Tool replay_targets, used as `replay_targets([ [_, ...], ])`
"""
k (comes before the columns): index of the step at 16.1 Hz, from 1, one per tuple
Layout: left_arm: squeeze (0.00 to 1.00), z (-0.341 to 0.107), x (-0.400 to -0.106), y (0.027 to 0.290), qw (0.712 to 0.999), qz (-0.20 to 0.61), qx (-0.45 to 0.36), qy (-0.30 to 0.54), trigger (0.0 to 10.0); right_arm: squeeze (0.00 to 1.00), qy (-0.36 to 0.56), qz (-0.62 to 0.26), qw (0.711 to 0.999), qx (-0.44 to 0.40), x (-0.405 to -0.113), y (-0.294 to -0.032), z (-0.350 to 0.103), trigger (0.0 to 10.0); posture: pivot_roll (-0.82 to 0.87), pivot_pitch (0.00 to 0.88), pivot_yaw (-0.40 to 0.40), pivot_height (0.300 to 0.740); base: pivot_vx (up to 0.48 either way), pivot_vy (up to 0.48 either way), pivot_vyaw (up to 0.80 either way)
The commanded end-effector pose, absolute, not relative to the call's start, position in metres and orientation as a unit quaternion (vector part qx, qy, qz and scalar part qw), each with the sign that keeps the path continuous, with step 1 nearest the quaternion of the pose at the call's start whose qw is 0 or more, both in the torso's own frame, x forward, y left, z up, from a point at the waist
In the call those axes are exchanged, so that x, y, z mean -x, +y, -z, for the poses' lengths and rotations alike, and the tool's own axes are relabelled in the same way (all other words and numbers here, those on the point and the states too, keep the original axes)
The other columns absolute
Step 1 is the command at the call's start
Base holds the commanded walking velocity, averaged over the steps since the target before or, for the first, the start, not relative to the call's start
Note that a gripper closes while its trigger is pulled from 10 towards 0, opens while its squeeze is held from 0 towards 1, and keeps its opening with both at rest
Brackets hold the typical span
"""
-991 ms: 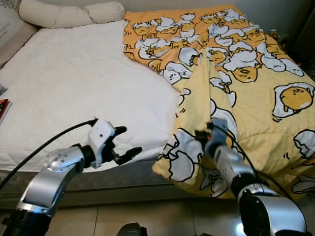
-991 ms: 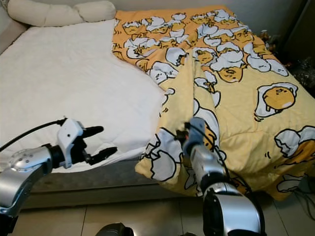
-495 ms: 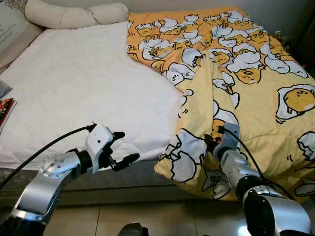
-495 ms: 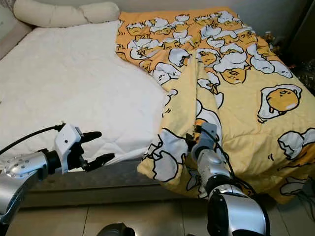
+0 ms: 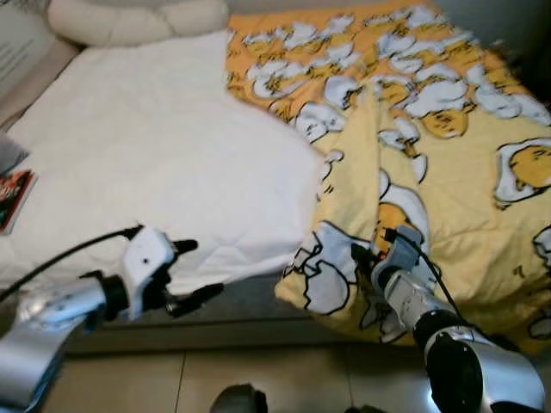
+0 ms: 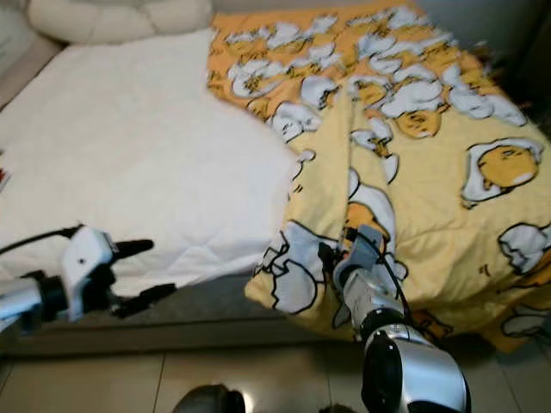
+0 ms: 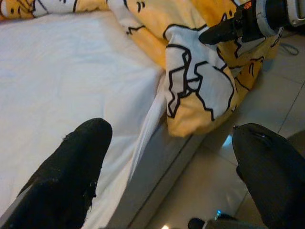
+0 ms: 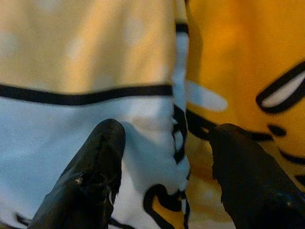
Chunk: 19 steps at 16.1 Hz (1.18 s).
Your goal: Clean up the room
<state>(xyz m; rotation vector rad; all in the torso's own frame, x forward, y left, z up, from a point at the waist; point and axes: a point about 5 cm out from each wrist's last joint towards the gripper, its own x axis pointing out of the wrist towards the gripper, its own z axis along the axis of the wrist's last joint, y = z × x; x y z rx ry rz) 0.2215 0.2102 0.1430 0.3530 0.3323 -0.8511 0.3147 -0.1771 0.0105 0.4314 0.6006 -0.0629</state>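
The whole head view has slid and blurred against a second ago, so that's the robot itself shifting, not the bedding. What has really changed: the right end effector point(image 5: 366, 258) has sunk lower along the hanging corner of the yellow quilt printed with white-and-orange egg characters point(image 5: 448, 163), and the left end effector point(image 5: 191, 274) has moved away toward the robot's left, now level with the bed's front edge.

Biggest thing first: the bed with its white quilted mattress cover point(image 5: 146, 163), bare across its left half. The quilt is bunched over the right half, one corner spilling over the front edge toward the tiled floor point(image 5: 275, 379). A long cream bolster pillow point(image 5: 138, 19) lies along the head of the bed. At the far left edge, a small red-covered book point(image 5: 10, 191) sits on the mattress.

Right end effector: fingers point(image 8: 93, 167) spread, pressed right up at the fabric, white patch and orange patch between them, but not clamped on it. Left end effector: fingers point(image 7: 71, 167) spread wide, empty, hovering just off the mattress edge, well apart from the quilt corner.

My read: it's lining up to grab that dangling corner and spread the quilt, and the grab isn't made yet.

Containers? No bin, box or basket anywhere here.
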Motion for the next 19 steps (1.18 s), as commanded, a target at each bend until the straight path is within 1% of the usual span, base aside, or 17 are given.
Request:
replay_targets([
  [1,0.00,-0.153,-0.219,0.218,0.887,0.395,-0.180,0.159,10.0,0.00,0.298,0.035,0.925,-0.230,-0.311,-0.174,-0.006,10.0,0.39,0.164,0.133,0.740,0.000,0.000,0.00],
  [2,0.00,-0.155,-0.217,0.220,0.887,0.392,-0.181,0.161,10.0,0.00,0.300,0.033,0.923,-0.239,-0.310,-0.173,-0.005,10.0,0.39,0.167,0.132,0.740,0.000,0.000,0.00],
  [4,0.00,-0.160,-0.210,0.226,0.887,0.387,-0.186,0.172,10.0,0.00,0.314,0.024,0.921,-0.230,-0.306,-0.167,0.000,10.0,0.42,0.181,0.131,0.740,0.000,0.000,0.00],
  [6,0.00,-0.160,-0.205,0.225,0.886,0.386,-0.185,0.180,10.0,0.00,0.313,0.010,0.914,-0.258,-0.306,-0.158,0.000,10.0,0.43,0.178,0.127,0.740,0.000,0.000,0.00],
  [7,0.00,-0.161,-0.204,0.224,0.886,0.386,-0.185,0.181,10.0,0.00,0.303,-0.013,0.915,-0.266,-0.308,-0.151,-0.003,5.9,0.43,0.170,0.124,0.740,0.000,0.000,0.00],
  [8,0.00,-0.161,-0.204,0.223,0.886,0.385,-0.183,0.181,10.0,0.00,0.298,-0.030,0.916,-0.266,-0.309,-0.147,-0.004,2.7,0.43,0.164,0.123,0.740,0.000,0.000,0.00],
  [9,0.00,-0.162,-0.205,0.222,0.887,0.385,-0.181,0.181,10.0,0.00,0.297,-0.039,0.918,-0.260,-0.308,-0.145,-0.003,0.0,0.42,0.161,0.122,0.740,0.000,0.000,0.00],
  [11,0.00,-0.159,-0.207,0.220,0.887,0.388,-0.175,0.180,10.0,0.00,0.299,-0.041,0.918,-0.257,-0.305,-0.145,0.000,0.0,0.38,0.155,0.134,0.740,0.000,0.000,0.00],
  [15,0.00,-0.151,-0.211,0.208,0.884,0.400,-0.164,0.179,10.0,0.00,0.301,-0.061,0.916,-0.258,-0.299,-0.146,0.004,0.0,0.35,0.120,0.120,0.740,0.000,0.000,0.00],
  [19,0.00,-0.146,-0.217,0.207,0.884,0.399,-0.163,0.182,10.0,0.00,0.294,-0.071,0.917,-0.260,-0.303,-0.147,0.000,0.0,0.32,0.074,0.104,0.740,0.000,0.000,0.00],
])
